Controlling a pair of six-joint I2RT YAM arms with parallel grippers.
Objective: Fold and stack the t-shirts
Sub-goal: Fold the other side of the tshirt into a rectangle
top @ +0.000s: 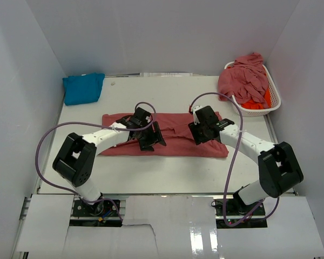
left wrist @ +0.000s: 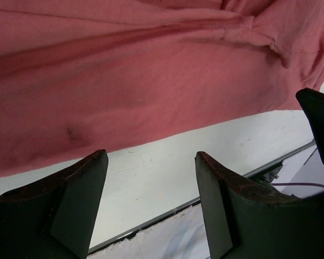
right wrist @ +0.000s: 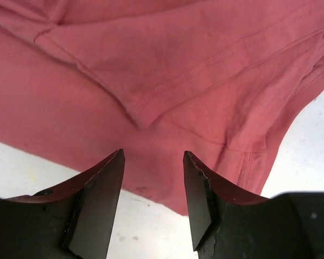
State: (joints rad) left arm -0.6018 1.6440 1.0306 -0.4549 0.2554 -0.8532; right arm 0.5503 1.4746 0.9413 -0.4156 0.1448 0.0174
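Note:
A dusty rose-red t-shirt [top: 176, 137] lies folded into a long band across the middle of the table. My left gripper [top: 153, 140] hovers over its near edge, left of centre. In the left wrist view the left gripper [left wrist: 151, 157] is open over bare table, and the shirt [left wrist: 129, 81] lies just beyond the fingertips. My right gripper [top: 200, 132] hangs over the shirt's right part. In the right wrist view the right gripper [right wrist: 154, 155] is open above the shirt's near hem [right wrist: 167, 97] with nothing pinched. A turquoise t-shirt [top: 83, 88] lies folded at the back left.
A white slatted basket [top: 275, 102] at the back right holds crumpled rose-red shirts [top: 243, 75] and an orange one [top: 255, 103]. White walls enclose the table on three sides. Purple cables [top: 233, 162] loop from both arms.

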